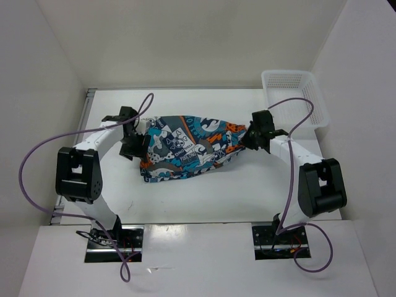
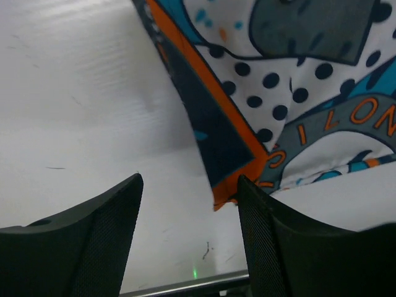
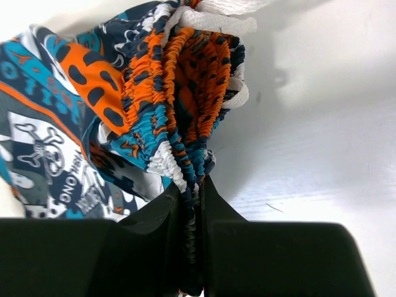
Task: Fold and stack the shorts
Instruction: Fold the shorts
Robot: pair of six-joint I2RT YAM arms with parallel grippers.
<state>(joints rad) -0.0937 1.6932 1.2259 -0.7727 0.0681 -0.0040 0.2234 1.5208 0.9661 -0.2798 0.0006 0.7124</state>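
The shorts point(image 1: 185, 148), printed in teal, orange, white and black, lie bunched across the middle of the table. My right gripper point(image 1: 250, 140) is shut on their gathered elastic waistband point(image 3: 192, 154) at the right end; the band runs between the closed fingers point(image 3: 167, 216). My left gripper point(image 1: 137, 141) is open at the left end. In the left wrist view the orange-edged hem point(image 2: 229, 154) hangs by the right finger point(image 2: 260, 235), with bare table between the fingers.
A white mesh basket point(image 1: 297, 99) stands at the back right corner of the table. White walls enclose the table on the left, back and right. Purple cables loop from both arms.
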